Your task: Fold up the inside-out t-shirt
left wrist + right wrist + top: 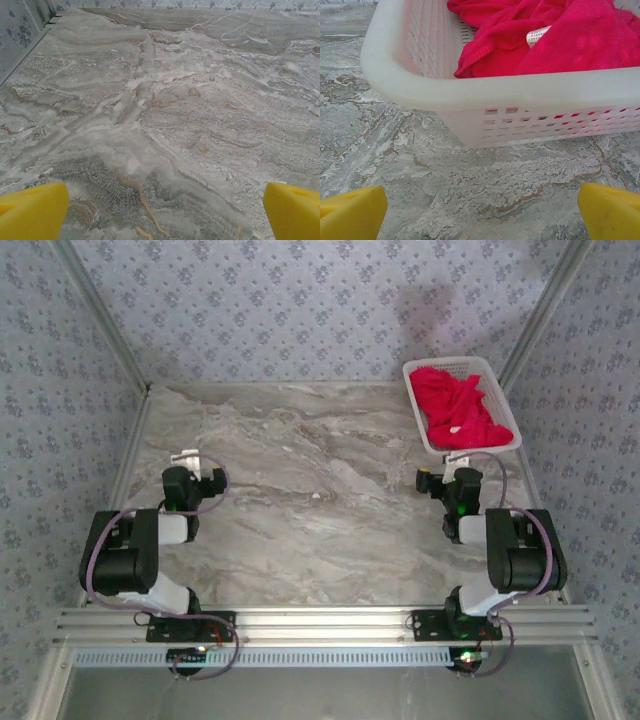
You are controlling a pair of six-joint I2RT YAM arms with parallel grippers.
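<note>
Both spread wide: left gripper (162, 214) over table (190, 90), right gripper (481, 212) facing basket (520, 95) (t-shirt (592, 42) crumpled inside).

Far right corner of table (300, 510): basket (414, 405) with t-shirt (455, 405) heaped in it; right gripper (447, 468) just before basket's near wall, left gripper (200, 468) well apart over table's left side, arm bases at near edge.
</note>
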